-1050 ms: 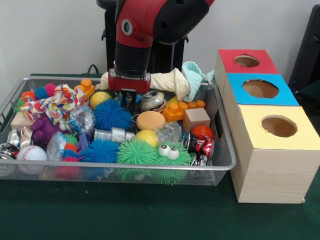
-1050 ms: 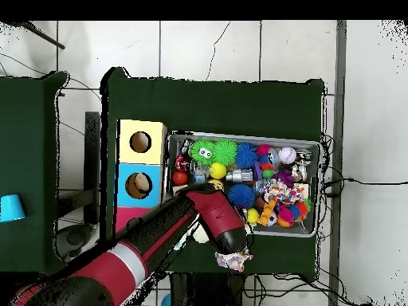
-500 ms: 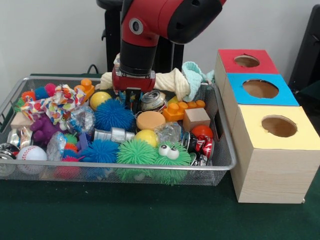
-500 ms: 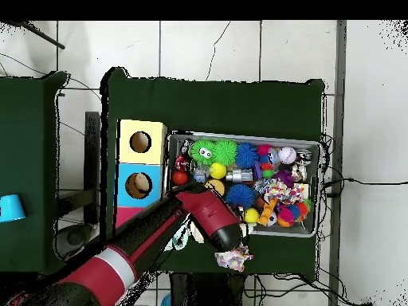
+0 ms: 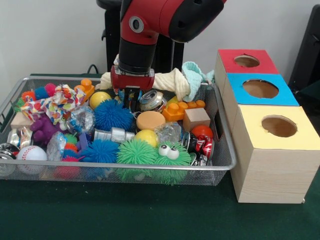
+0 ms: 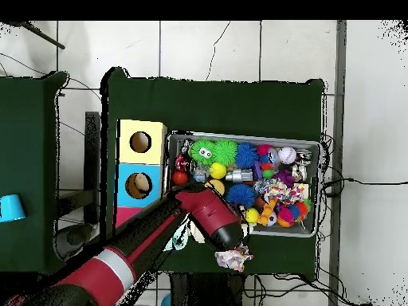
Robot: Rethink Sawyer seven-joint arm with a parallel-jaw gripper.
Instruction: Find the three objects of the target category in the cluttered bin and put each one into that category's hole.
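Bin [image 5: 227,162] full w/ toys; boxes [image 5: 272,150] just beside.

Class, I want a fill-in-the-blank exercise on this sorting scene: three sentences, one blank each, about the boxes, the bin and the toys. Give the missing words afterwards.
1. Beside the wire mesh bin stand three wooden boxes; in the front view the nearest one has a ______ top.
2. The box between the other two has a ______ top.
3. The fuzzy green ball with googly eyes lies just behind the bin's ______ wall in the front view.

Missing words: yellow; blue; near
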